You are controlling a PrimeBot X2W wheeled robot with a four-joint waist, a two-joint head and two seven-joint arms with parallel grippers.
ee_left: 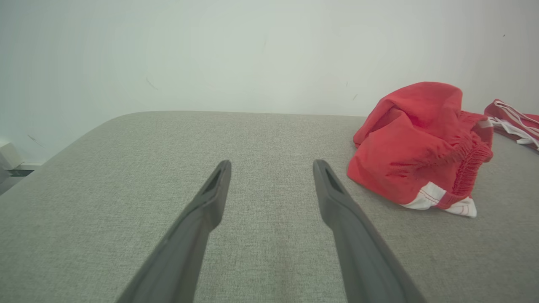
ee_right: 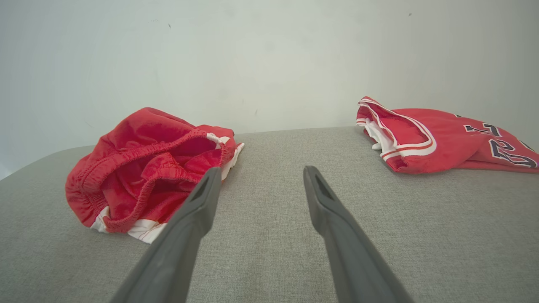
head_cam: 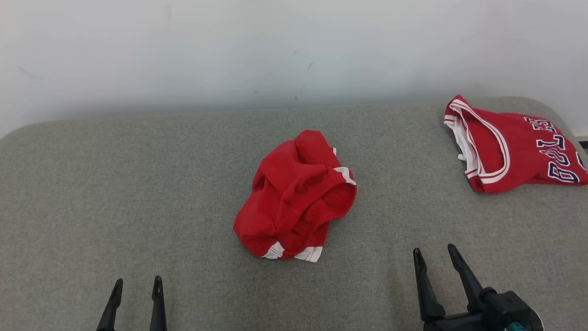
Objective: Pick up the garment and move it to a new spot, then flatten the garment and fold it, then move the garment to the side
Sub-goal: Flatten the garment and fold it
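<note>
Left gripper (head_cam: 137, 287) and right gripper (head_cam: 435, 257), jaws spread and empty, face the garment (head_cam: 294, 197) crumpled ahead between them, seemingly nearer the right.

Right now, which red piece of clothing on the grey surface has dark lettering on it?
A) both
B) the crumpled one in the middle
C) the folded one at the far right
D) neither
C: the folded red jersey at the far right shows dark, white-outlined letters, while the crumpled red shorts in the middle are plain red with white trim.
</note>
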